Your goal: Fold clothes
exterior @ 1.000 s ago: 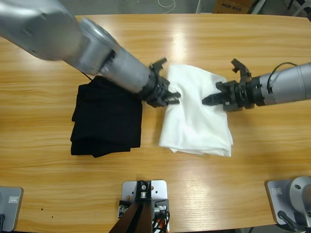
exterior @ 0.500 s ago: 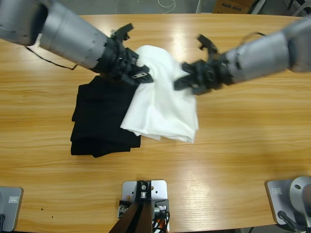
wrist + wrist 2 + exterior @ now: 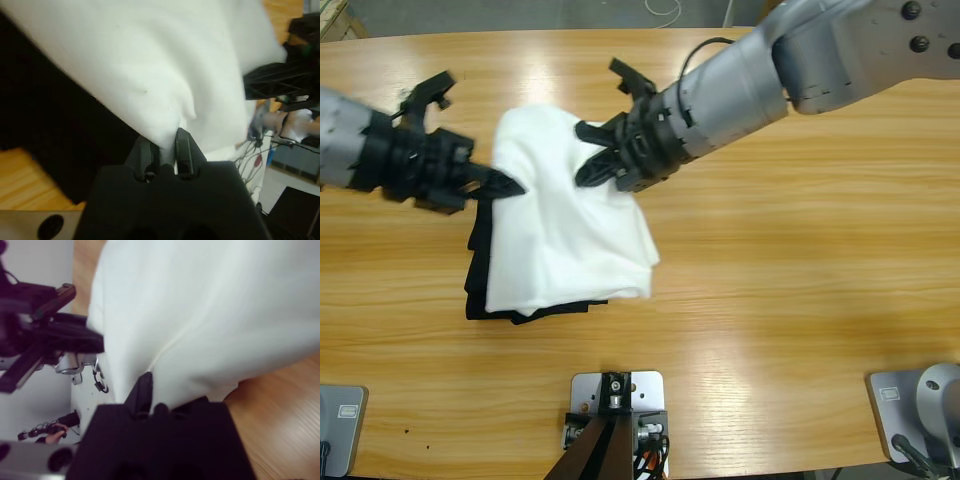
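White cotton is the whole story: the T-shirt (image 3: 565, 225) is already a folded bundle, pinched on both sides and hanging between the two arms.

Nearest the camera in the high view, its lower edge drapes over the black garment (image 3: 535, 305), which lies folded on the wooden table (image 3: 800, 290). Only a dark strip shows under the white hem and along the left side. Cannot tell if the white hem touches the black cloth or hangs just above it.

Mid-frame: left gripper (image 3: 505, 185) comes in from the left edge and is clamped on the shirt's left edge. The left wrist view confirms it, with both jaws closed on a tuck of white fabric (image 3: 165, 135) and the black garment (image 3: 60, 115) dark beneath. Right gripper (image 3: 592, 152) reaches in from the upper right and holds the shirt's upper right part. In the right wrist view one jaw shows pressed into a fold of the cloth (image 3: 200, 330); the other is hidden under fabric, so I read that as gripped.

Far side: bare table behind the shirt.

Status, my read: folding looks essentially done. What remains is placement: lower the bundle squarely onto the black one, release both sides and back out without dragging the top layer. The right edge overhangs the black stack, so expect a skewed pile.
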Controlling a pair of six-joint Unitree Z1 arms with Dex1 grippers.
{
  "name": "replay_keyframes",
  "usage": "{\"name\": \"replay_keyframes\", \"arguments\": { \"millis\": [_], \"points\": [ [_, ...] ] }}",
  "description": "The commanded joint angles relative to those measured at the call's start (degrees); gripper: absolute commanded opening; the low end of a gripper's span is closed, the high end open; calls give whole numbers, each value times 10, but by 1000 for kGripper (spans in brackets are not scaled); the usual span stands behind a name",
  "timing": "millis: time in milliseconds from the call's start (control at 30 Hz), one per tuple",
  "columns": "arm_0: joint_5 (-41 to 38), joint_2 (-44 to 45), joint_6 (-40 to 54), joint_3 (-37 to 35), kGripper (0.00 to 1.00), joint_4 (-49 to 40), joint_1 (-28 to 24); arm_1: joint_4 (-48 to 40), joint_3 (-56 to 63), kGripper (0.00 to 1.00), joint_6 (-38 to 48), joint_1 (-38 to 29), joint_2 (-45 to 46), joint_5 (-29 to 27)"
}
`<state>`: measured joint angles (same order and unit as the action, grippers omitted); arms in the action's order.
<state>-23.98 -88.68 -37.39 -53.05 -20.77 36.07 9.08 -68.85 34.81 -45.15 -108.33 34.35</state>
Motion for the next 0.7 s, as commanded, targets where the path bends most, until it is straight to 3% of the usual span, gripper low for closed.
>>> {"name": "replay_keyframes", "arguments": {
  "millis": [33,500,533,567,600,633,667,700],
  "points": [
    [17,66,32,128,0,-1,-63,17,-38,0,15,-36,-71,-11],
    [19,17,57,165,0,33,-80,-6,-77,0,7,-37,-150,-31],
    [19,11,57,168,0,39,-81,-3,-78,224,7,-37,-147,-44],
    [17,-1,57,169,0,43,-82,5,-78,685,9,-37,-143,-61],
    [9,-18,57,169,0,47,-83,11,-77,949,9,-37,-138,-80],
    [1,-34,56,168,139,55,-85,18,-76,1000,14,-37,-133,-96],
    [-8,-49,59,168,659,70,-86,28,-77,1000,21,-37,-130,-113],
    [-12,-60,62,168,955,84,-86,33,-77,1000,25,-37,-126,-123]
  ]
}}
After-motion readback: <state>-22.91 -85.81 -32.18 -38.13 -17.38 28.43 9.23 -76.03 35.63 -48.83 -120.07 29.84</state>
